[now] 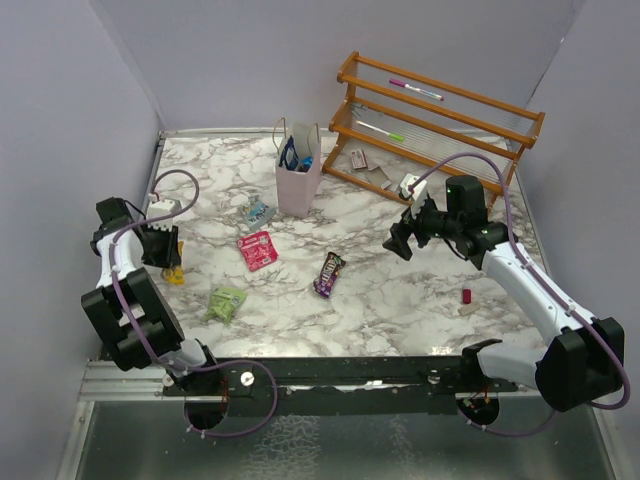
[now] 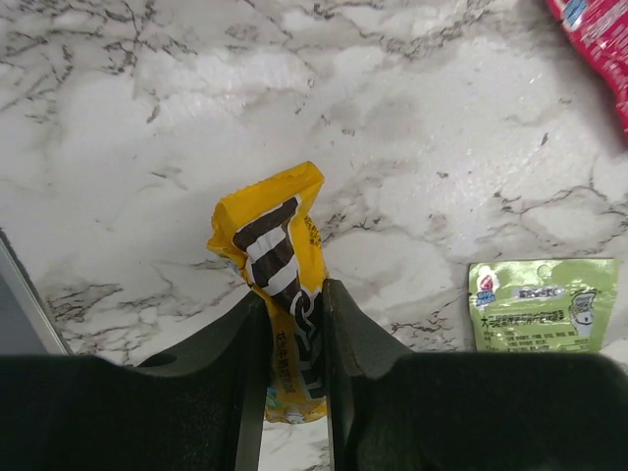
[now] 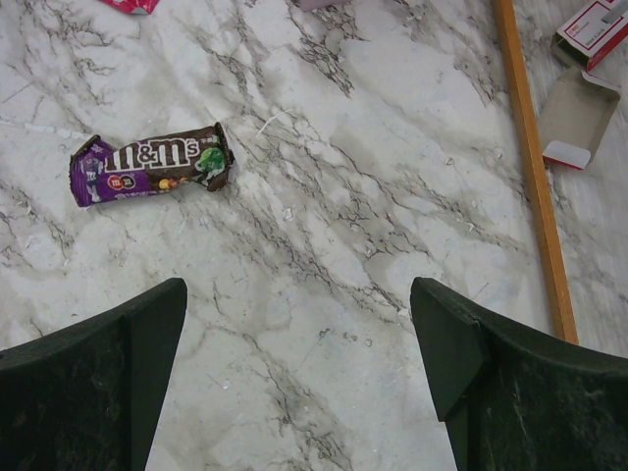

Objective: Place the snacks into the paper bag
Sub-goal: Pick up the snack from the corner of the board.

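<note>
**Left arm gripping the yellow packet; four more lying loose**

Nearest the bases, the left gripper is clamping its fingers on the yellow packet, pinching the wrapper's lower half so the crumpled top is sticking out ahead of the jaws; whether it is hanging clear of the table I cannot tell. Just beside it, the green packet is lying flat, probably an easy next pick for this arm. Further in, the M&M's bar is resting near the middle of the marble, and the right gripper is hovering above and to its right with fingers spread wide and holding nothing, standing still. Beyond these, the red packet and the blue-white packet are lying apart from one another, between the left arm and the goal. At the far side, the paper bag is standing upright with its mouth open, something blue showing inside; the wooden rack is standing behind it to the right.
</note>
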Available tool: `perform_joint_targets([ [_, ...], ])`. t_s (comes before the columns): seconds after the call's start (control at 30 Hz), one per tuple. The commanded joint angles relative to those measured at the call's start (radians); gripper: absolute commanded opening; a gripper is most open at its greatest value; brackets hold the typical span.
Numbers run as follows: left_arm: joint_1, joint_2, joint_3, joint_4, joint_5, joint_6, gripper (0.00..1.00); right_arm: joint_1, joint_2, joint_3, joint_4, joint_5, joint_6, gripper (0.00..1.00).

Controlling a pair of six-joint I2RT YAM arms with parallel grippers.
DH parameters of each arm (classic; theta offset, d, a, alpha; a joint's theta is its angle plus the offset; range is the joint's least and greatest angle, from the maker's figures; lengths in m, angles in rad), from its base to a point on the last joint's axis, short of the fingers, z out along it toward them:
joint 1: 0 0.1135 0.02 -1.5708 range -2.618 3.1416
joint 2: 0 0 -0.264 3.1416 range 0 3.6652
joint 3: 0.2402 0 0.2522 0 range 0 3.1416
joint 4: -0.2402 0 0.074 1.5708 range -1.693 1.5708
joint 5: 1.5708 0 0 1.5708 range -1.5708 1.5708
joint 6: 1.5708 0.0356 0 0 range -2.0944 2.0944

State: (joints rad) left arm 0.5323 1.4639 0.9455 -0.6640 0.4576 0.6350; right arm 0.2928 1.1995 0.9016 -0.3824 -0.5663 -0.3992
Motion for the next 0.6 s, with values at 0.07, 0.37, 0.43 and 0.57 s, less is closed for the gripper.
perform_joint_targets([
  [0.07,-0.04,-0.076,0.092,-0.067,0.117,-0.052,0.22,-0.004,-0.011,-0.003,0.006,0.016,-0.02,0.97],
  [0.37,-0.218,-0.154,0.218,-0.076,0.117,-0.18,0.21,-0.004,-0.023,-0.002,0.005,0.013,-0.02,0.97],
  [0.43,-0.271,-0.157,0.254,-0.069,0.111,-0.215,0.21,-0.004,-0.025,0.0,0.003,0.009,-0.019,0.97],
  [0.57,-0.361,-0.142,0.34,-0.054,0.103,-0.284,0.21,-0.004,-0.03,0.001,0.003,0.008,-0.019,0.97],
])
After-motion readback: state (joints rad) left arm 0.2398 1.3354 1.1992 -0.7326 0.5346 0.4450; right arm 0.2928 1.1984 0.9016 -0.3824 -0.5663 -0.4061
